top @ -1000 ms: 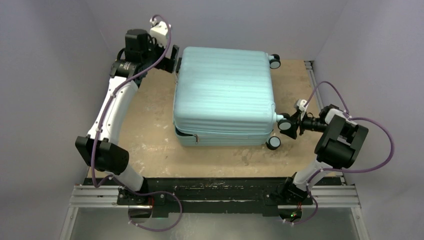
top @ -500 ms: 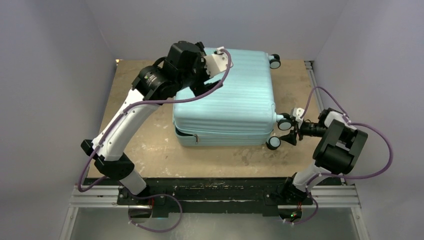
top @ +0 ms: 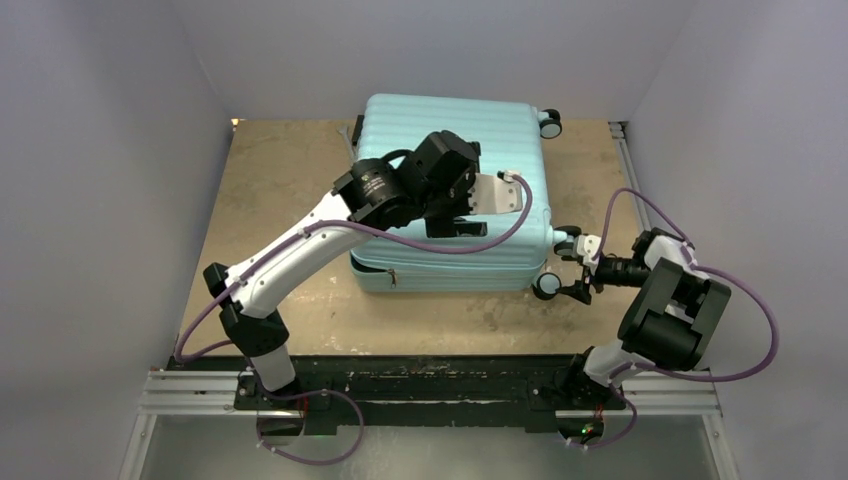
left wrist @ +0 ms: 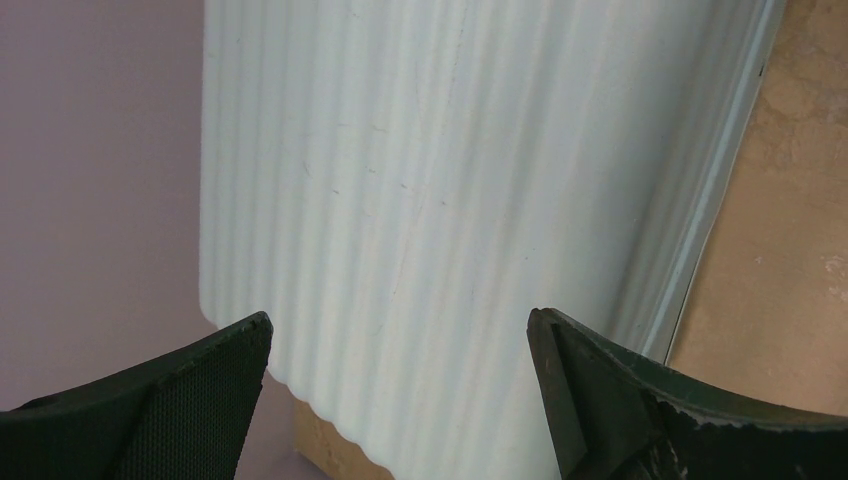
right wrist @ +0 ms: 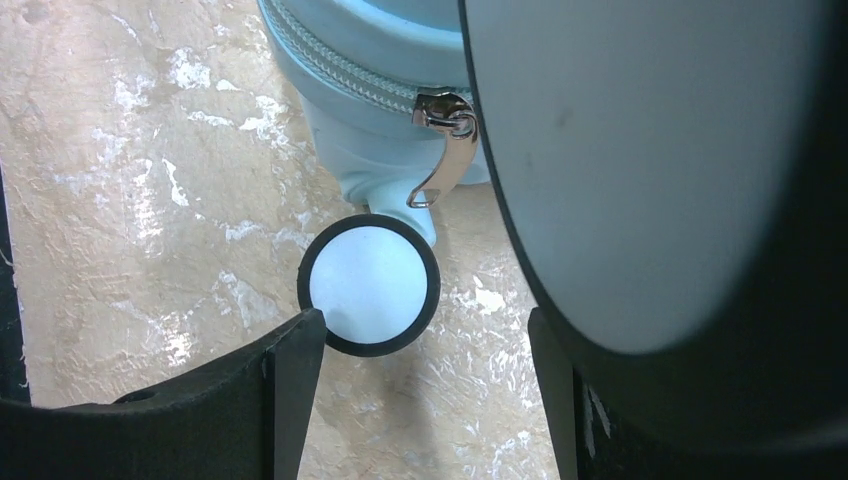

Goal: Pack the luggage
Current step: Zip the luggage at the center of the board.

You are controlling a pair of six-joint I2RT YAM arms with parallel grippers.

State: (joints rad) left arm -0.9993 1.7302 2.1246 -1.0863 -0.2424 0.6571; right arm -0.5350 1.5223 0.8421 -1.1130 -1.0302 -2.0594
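Luggage [top: 450, 150] lies flat and not fully shut on the table [top: 290, 200], towards the far side and a little right of the middle, ribbed lid up, zip still open at its near-left corner.

The big change is the left arm. A second ago it sat at the case's far-left corner; since then it has swung across and now hangs over the lid, near the middle. The left gripper [top: 457, 226] is spread as wide as it goes and has nothing in it — its wrist view shows only bare ribbed shell between the fingers.

The right gripper [top: 577, 263] has moved less. It was up at the right-hand side by the farther of the two near wheels; now it has slid nearer, jaws apart, nothing clamped. Its own camera shows the near-right wheel [right wrist: 370, 285] just past the fingertips, the zipper pull [right wrist: 445, 150] hanging above it, and a second wheel looming close on the right.

My reading — the packing proper looks done, and both arms are settling the partly zipped case: the left placed to press the lid, the right working towards that pull.
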